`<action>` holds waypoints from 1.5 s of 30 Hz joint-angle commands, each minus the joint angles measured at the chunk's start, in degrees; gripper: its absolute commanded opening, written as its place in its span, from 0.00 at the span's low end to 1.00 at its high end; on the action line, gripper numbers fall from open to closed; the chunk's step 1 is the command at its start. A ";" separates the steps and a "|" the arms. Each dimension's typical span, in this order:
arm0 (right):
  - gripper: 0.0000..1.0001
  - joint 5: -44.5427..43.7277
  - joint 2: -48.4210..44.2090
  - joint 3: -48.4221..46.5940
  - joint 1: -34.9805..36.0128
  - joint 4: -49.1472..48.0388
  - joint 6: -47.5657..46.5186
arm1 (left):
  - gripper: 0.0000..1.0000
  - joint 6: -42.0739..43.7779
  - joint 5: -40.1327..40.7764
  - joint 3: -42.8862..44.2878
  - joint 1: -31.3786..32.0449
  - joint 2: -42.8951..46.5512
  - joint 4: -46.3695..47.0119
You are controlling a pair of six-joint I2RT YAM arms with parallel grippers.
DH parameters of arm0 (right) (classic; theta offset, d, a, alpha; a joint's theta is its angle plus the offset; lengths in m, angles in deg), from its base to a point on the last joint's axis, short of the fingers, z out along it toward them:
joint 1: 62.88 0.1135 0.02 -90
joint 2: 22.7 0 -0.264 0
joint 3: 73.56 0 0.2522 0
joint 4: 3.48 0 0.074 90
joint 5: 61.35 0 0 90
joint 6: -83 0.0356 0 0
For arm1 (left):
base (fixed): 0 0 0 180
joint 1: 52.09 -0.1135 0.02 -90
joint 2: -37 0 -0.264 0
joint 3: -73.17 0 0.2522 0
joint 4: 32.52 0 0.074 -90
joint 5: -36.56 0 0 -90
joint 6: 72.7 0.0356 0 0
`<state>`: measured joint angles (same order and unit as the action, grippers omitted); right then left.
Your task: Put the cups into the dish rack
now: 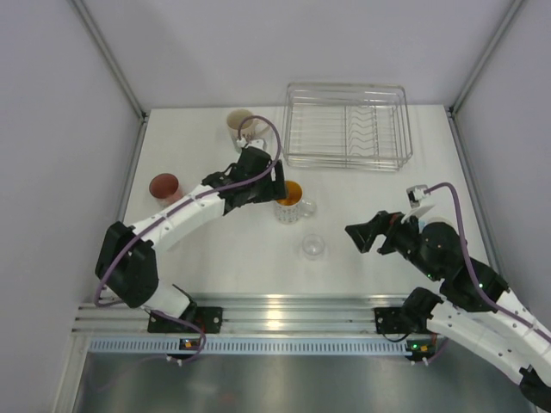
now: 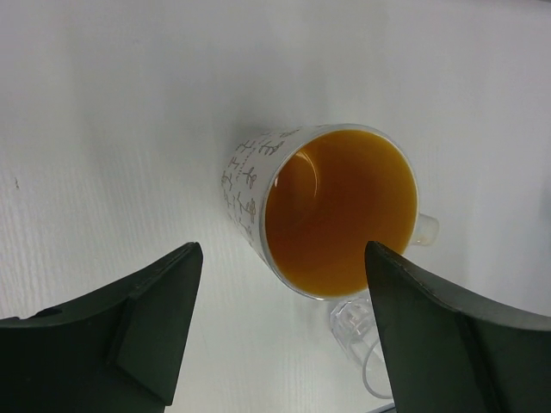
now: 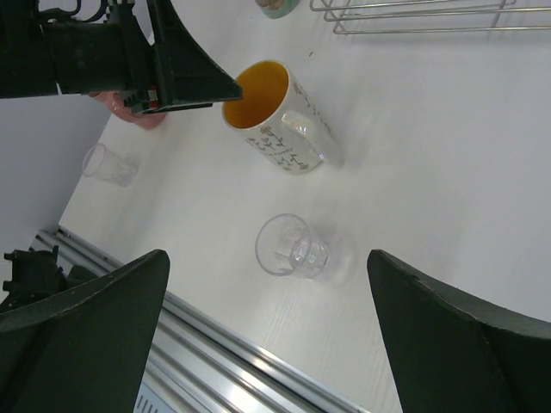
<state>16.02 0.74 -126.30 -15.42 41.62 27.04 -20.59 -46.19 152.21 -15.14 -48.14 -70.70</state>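
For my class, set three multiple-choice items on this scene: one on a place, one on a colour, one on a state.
1. Where is the orange cup?
A) inside the dish rack
B) hanging off the table edge
C) standing on the table, on the arms' side of the dish rack

2. What colour is the tumbler beside the left arm?
A) blue
B) red
C) green

3. How is the left gripper?
A) open
B) shut on the orange cup
C) shut on the tumbler

Answers:
1 C: the top view shows it outside the dish rack.
2 B: it looks translucent red.
3 A: the left wrist view shows the fingers wide apart.
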 commanded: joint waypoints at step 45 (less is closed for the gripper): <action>0.99 12.18 11.01 -2.59 0.53 -10.58 -0.73 | 0.00 5.90 4.18 -11.48 -0.47 17.63 13.78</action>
<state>25.14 10.68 -125.71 -15.42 36.30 26.51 -14.42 -42.37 141.08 -15.36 -35.82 -67.56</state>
